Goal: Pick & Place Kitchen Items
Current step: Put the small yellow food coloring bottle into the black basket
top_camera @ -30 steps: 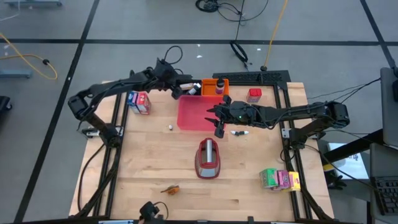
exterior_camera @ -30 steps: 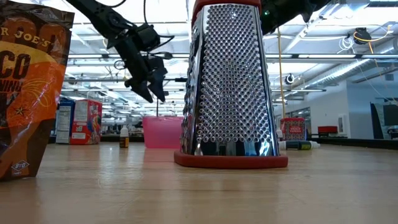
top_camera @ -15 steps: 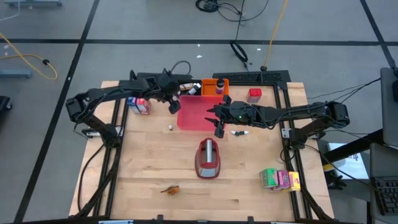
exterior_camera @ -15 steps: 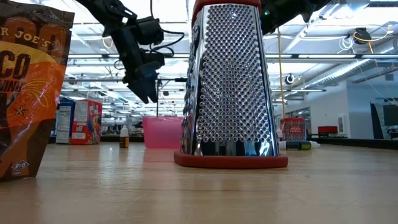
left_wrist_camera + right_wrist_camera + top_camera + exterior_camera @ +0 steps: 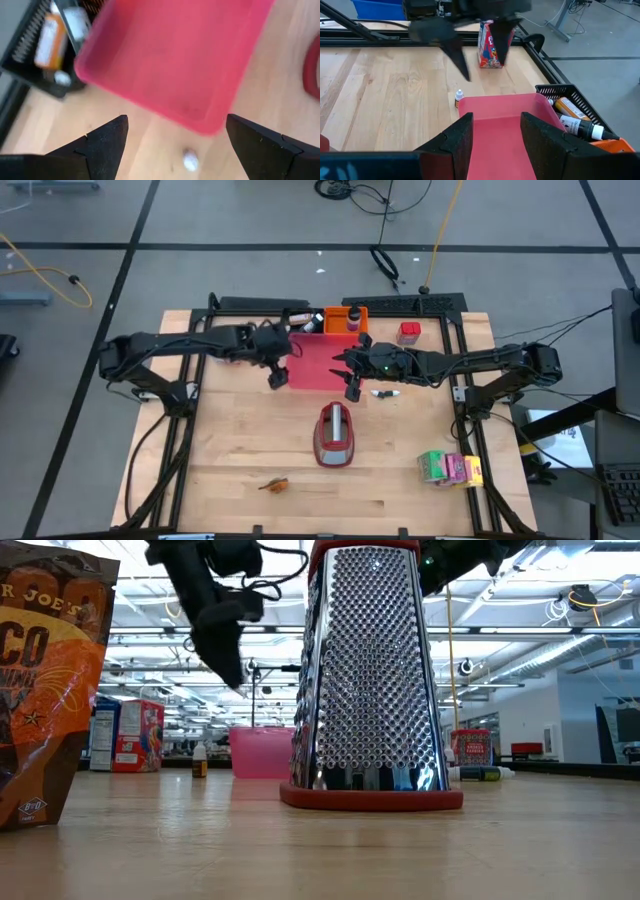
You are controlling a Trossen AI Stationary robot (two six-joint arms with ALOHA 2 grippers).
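Left pincer: you have swung it from the upper centre of the high frame, by the black crate, down to the tray's left edge. Its fingers are spread wide and carry nothing. In its wrist view the tiny white bottle sits low in the frame between the two fingers, on the worktop just off the pink tray. The high view puts that bottle just below the pincer, left of centre.

Judgement: the swing reads as an approach to the bottle; descent and closing are not yet done.

Right pincer: unchanged, parked at the tray's lower right corner, fingers parted, empty.

Blue-red-white carton stands upright at the top centre of the right wrist view, beyond the tray. Grater stands below the tray, mid-frame.
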